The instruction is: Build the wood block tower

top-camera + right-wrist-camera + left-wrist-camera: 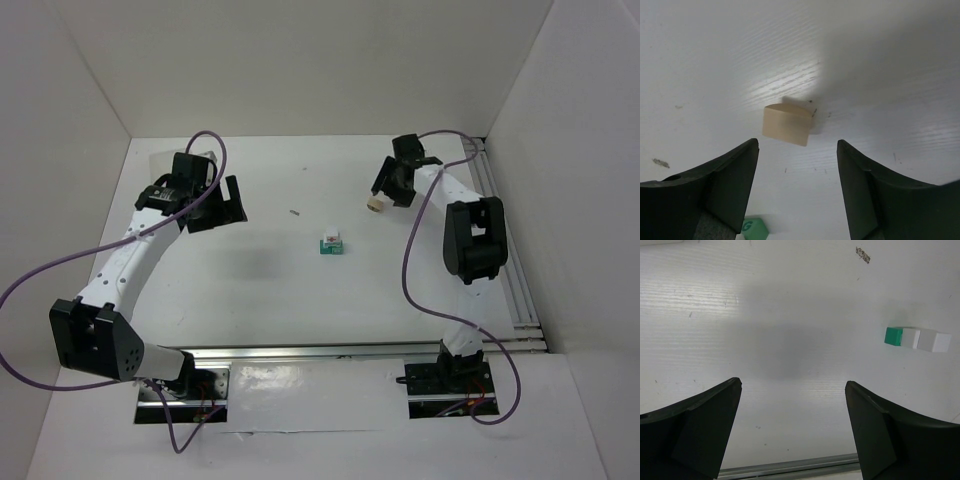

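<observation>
Left gripper (792,430) with two dark fingers (700,432) spread wide over the white table (780,315), nothing between them, teal-green cube (893,336) touching a white cube (926,340) beyond the right-hand finger, a small dark speck (863,254) farther off

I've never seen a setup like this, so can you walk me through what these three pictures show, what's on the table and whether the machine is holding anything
These are two robot arms bolted at the near edge of a white table. The overhead picture looks down from behind them. The other two come from cameras on each wrist, so the dark shapes at the bottom are that arm's own fingers.

Mid-table, a white cube sits on a green cube. The left gripper stands wide open over bare table, holding nothing. The right gripper is open too, with a tan cylinder on the table just ahead of its fingers, not gripped. A small dark speck also lies on the table.
</observation>
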Robot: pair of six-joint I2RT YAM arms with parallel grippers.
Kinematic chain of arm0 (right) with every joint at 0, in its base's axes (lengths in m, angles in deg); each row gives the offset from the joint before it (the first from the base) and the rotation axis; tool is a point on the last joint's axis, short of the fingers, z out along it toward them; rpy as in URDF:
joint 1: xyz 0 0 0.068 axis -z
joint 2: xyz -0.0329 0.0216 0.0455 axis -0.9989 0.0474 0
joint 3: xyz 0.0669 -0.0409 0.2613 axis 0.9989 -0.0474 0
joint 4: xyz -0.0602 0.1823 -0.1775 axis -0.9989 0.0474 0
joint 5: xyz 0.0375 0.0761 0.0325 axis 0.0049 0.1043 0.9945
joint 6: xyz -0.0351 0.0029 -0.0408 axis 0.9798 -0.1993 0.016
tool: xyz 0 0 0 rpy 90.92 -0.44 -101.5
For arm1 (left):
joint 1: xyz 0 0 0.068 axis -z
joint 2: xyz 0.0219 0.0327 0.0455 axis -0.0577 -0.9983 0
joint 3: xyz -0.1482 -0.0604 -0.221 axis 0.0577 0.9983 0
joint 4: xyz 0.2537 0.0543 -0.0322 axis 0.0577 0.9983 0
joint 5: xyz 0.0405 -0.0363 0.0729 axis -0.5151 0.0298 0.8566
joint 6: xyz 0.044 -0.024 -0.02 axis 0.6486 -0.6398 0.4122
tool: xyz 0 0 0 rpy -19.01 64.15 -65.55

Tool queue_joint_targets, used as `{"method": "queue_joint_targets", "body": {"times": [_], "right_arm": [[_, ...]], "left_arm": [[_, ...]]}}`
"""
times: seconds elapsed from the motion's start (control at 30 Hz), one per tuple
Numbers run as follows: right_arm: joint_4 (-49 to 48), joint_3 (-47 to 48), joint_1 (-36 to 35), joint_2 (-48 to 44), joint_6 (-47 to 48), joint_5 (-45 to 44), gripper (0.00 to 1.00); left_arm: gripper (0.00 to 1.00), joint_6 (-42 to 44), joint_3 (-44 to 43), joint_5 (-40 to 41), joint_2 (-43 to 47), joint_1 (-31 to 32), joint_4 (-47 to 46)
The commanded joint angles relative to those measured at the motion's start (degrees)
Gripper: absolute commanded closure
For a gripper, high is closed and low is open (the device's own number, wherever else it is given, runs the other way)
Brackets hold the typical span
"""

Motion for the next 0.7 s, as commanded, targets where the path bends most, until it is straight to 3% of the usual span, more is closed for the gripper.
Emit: {"method": "queue_joint_targets", "body": {"times": [0.0, 0.27, 0.53, 0.63, 0.67], "right_arm": [[-7.25, -1.0, -0.31, 1.04, -1.57, 5.98, 0.29], [-7.26, -1.52, -0.31, 3.69, -1.57, 6.61, 0.4], [-7.26, -2.75, 0.22, 4.74, -1.57, 5.38, 0.46], [-7.78, -2.75, 0.22, 5.27, -1.57, 5.38, 0.53], [-7.78, -2.75, 0.22, 5.27, -1.57, 5.38, 0.63]], "left_arm": [[0.02, 1.27, -1.43, 0.25, -0.06, 0.26, -0.78], [0.02, 1.27, -0.91, 0.25, -0.58, 0.26, -0.78], [0.02, 1.27, -0.91, 0.78, -1.1, 0.26, -0.78], [0.02, 1.27, -0.91, 0.78, -1.11, 0.26, -0.78], [0.02, 1.27, -0.91, 0.78, -0.59, 0.26, -0.78]]}}
